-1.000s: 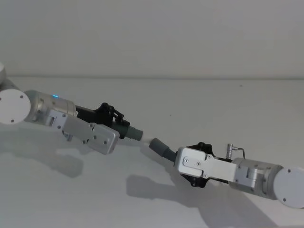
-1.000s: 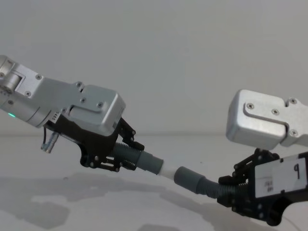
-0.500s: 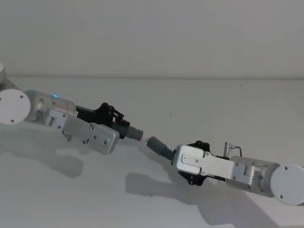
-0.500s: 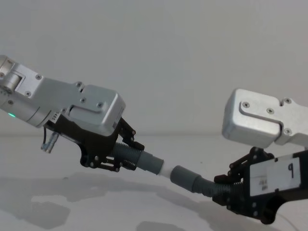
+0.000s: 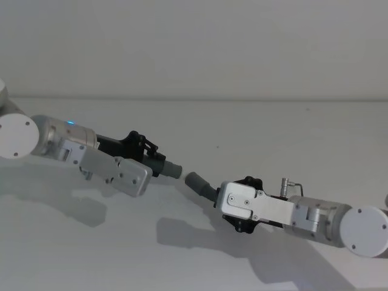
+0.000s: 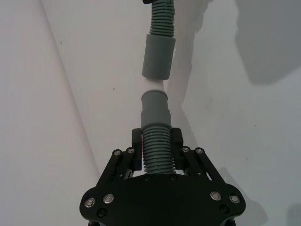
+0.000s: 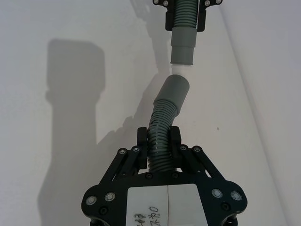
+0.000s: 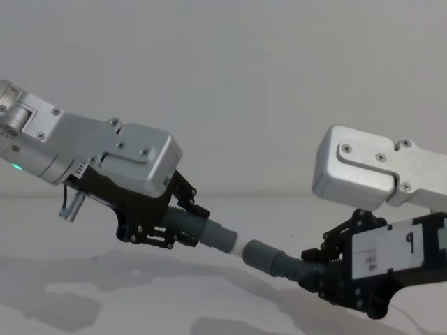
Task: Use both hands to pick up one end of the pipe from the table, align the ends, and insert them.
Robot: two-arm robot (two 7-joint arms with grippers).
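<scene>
Above the white table (image 5: 273,133), my left gripper (image 5: 145,159) is shut on the ribbed body of the shorter pipe piece (image 6: 156,150). Its grey cuff (image 6: 154,107) and narrow white tip (image 6: 154,85) point toward the right arm. My right gripper (image 5: 236,203) is shut on the longer curved pipe piece (image 7: 160,127), with its plain socket cuff (image 7: 172,95) facing the tip. In the chest view the white tip (image 8: 239,248) meets the socket's mouth (image 8: 262,255). In the right wrist view the socket sits slightly tilted off the tip's (image 7: 181,69) line. Whether the tip is inside, I cannot tell.
The table stretches bare around both arms, with only their shadows (image 5: 182,233) on it. A plain pale wall (image 5: 194,48) rises behind its far edge. A small dark speck (image 5: 219,145) lies on the surface beyond the pipe.
My right gripper has carried its pipe piece leftward toward the left gripper, closing the gap between socket and white tip. The left arm has stayed still.
</scene>
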